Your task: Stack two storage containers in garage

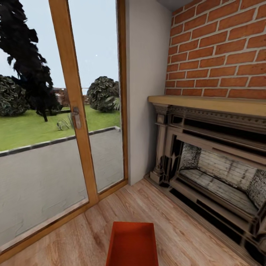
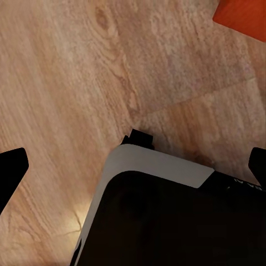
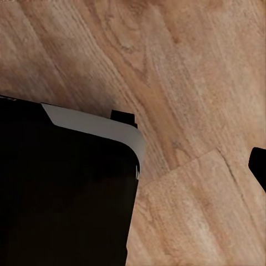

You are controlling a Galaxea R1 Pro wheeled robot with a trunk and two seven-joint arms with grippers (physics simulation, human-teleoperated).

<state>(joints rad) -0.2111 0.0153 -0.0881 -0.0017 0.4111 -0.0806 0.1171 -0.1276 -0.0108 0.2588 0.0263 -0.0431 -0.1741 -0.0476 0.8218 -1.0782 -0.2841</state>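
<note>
On the wood floor [image 1: 192, 236] ahead lies one red bin [image 1: 133, 244], long side pointing away, nearer the left claw [image 2: 133, 166], whose fingers are apart; right claw's state is unclear.

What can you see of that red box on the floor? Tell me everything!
The storage container is a red-orange, open-top rectangular bin with plain smooth walls that look like plastic. It seems empty inside. It sits flat on the light wood-plank floor, in front of the brick fireplace and near the glass door. Its near end is cut off by the picture's edge. Nothing else touches it.
</note>
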